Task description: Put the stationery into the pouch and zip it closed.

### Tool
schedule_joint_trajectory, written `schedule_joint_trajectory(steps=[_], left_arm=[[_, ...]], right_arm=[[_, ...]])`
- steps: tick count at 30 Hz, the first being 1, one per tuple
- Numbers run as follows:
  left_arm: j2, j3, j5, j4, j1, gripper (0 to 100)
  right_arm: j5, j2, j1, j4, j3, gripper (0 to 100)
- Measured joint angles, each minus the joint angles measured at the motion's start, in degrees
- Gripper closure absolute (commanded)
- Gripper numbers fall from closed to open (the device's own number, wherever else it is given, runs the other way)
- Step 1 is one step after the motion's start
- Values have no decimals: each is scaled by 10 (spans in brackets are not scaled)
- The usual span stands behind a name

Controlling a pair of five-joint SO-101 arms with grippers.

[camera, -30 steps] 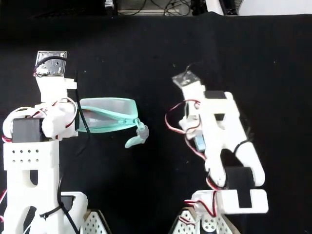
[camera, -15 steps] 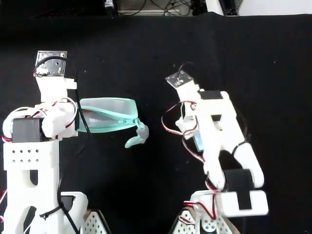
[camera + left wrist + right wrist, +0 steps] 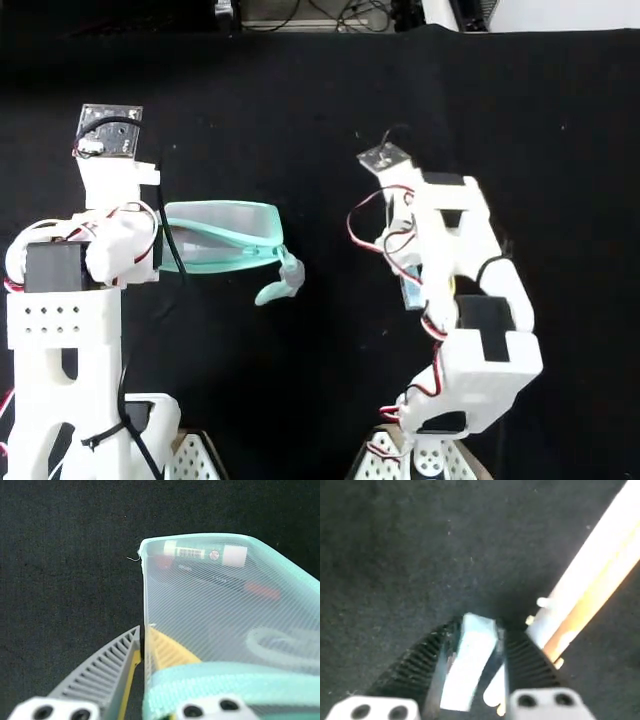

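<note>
Now the right arm has folded back on itself, its right gripper (image 3: 475, 627) now closing around a pale blue stationery piece (image 3: 467, 665), well apart from the pouch (image 3: 220, 235). The left gripper (image 3: 145, 635) keeps pinching the pouch's edge, unmoved, so insertion likely still lies ahead.

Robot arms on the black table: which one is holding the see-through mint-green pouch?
The left arm's fingers pinch the translucent mint-green mesh pouch by its edge; the right arm's fingers are closing around a small pale-blue block instead.
</note>
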Motion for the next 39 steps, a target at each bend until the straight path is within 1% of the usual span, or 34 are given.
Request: schedule_joint_trajectory(steps=[3, 6, 12, 15, 18, 21, 23, 28, 31, 34, 39], left_arm=[[0, 0, 0, 0, 0, 968], [0, 0, 0, 0, 0, 968], [0, 0, 0, 0, 0, 968], [0, 0, 0, 0, 0, 968], [-1, 3, 0, -1, 0, 968], [-1, 3, 0, -1, 0, 968], [-1, 3, 0, -1, 0, 968], [-1, 3, 0, -1, 0, 969], [-1, 3, 0, -1, 0, 969], [-1, 3, 0, -1, 0, 969], [-1, 3, 0, -1, 0, 969]], right_arm=[[0, -17, -3, 5, 0, 986], [0, -63, -16, 41, 1, 986], [-2, -240, -65, 138, 1, 986], [-40, -356, -102, 157, 1, 986], [-105, -478, -161, 154, 7, 985], [-166, -600, -236, 112, 47, 985], [-187, -680, -276, 69, 86, 985], [-194, -859, -380, -77, 191, 985], [-196, -940, -449, -175, 248, 985], [-196, -964, -513, -257, 301, 985], [-196, -935, -560, -378, 370, 985]])
